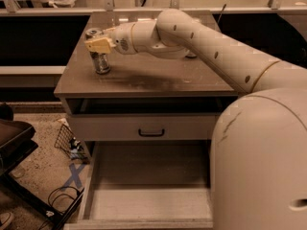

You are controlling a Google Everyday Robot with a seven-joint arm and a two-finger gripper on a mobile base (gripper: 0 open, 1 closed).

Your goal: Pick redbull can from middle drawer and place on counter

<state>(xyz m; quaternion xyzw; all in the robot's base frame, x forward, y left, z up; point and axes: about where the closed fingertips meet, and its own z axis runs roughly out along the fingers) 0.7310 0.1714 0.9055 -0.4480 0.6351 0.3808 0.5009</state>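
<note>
The can stands upright on the counter, in the left rear part of the top, clear of the edges. Its silver top shows just above the gripper.

The gripper is at the can's upper half, reached in from the right. Its yellow fingers are open around the can: the near one lies across the front of the can, the far one is hidden behind the can. The can's base rests on the counter surface.

The arm runs from the gripper across the counter to the right, down to the robot's pale body, which fills the lower right of the view.

Below the counter, the drawer is pulled well out toward the camera; its pale floor shows nothing lying on it in the visible part, and its right side is covered by the robot's body. Above it sits a drawer front with a black handle, with a dark gap between that front and the counter.

On the floor to the left lie a blue tape cross, a wire basket and a black cable
</note>
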